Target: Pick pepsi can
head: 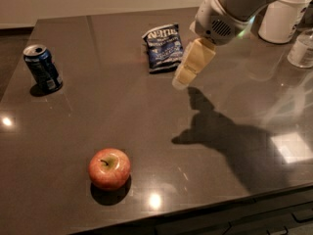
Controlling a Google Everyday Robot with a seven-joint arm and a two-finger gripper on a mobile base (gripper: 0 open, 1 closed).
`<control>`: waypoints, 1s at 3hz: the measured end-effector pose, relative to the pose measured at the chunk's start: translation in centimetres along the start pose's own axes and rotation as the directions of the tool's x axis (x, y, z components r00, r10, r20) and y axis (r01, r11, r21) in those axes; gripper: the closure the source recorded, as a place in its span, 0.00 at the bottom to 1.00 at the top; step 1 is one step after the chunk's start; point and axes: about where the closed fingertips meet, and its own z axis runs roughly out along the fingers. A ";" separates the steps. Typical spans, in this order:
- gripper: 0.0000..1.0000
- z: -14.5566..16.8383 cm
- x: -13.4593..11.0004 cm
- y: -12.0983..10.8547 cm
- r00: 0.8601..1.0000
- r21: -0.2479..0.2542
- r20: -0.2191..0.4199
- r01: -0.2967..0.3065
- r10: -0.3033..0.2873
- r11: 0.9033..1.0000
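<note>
The can (43,67) stands upright near the left edge of the dark table (122,116), towards the back, with its silver top showing and a small shadow at its base. Nothing touches it, and the table top around it is bare.

The gripper (180,81) hangs above the table right of the middle, well apart from the can. It points down and to the left from the end of the white arm (234,4), which comes in from the upper right corner. Seen from this side, it cannot be told whether the gripper is wide or narrow. Its tip is off the surface, and the dark shadow (230,136) of arm and gripper lies on the table below and to the right.

Just beside the gripper, on its left and a little further back, a blue crinkled chip bag (163,48) lies flat (the nearest thing to the gripper, though not touching it). The bag lies towards the can's side of the gripper but back of the straight line between them. A red apple (109,168) sits near the front edge, well apart from both can and gripper.

At the far right stand a white container (283,18) and, just in front of it, a clear bottle (302,50), both partly cut off by the view's edge.
</note>
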 end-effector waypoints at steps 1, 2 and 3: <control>0.00 1.9 -3.5 0.5 0.999 -0.015 0.036 0.025 -0.024 1.000; 0.00 3.8 -6.4 1.7 0.997 -0.043 0.057 0.060 -0.058 0.997; 0.00 5.3 -9.0 2.8 0.992 -0.076 0.085 0.100 -0.093 0.992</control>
